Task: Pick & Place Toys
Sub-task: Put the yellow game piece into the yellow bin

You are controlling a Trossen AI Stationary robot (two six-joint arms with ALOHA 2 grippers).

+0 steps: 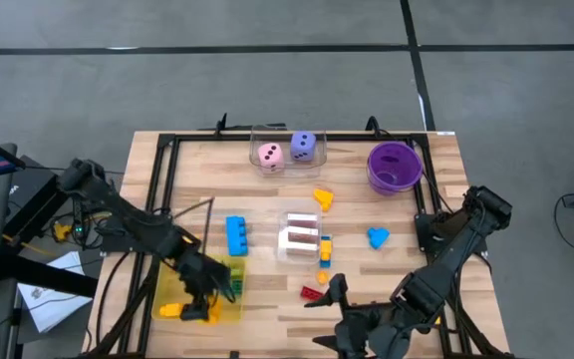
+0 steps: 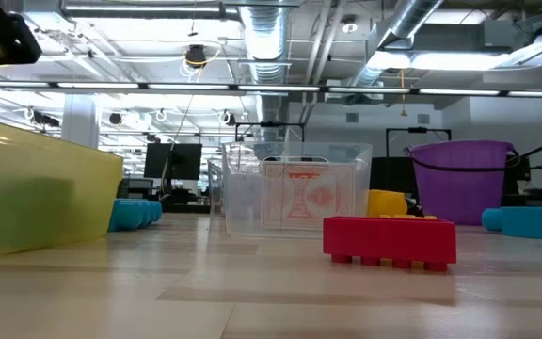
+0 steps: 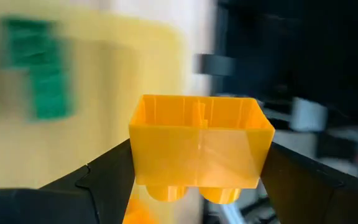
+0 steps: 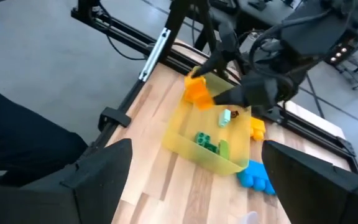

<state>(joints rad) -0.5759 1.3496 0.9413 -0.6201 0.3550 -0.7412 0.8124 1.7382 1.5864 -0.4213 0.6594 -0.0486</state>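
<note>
Orange brick clamped in left claw.

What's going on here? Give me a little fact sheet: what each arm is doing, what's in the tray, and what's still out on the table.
Left tool: shut on an orange brick, over the yellow tray
Right tool: open, empty, at the table's near edge
In tray: green pieces
Clear box: pink die, purple die
Loose on table: blue brick, red brick
Bowl: purple, far right corner
</note>
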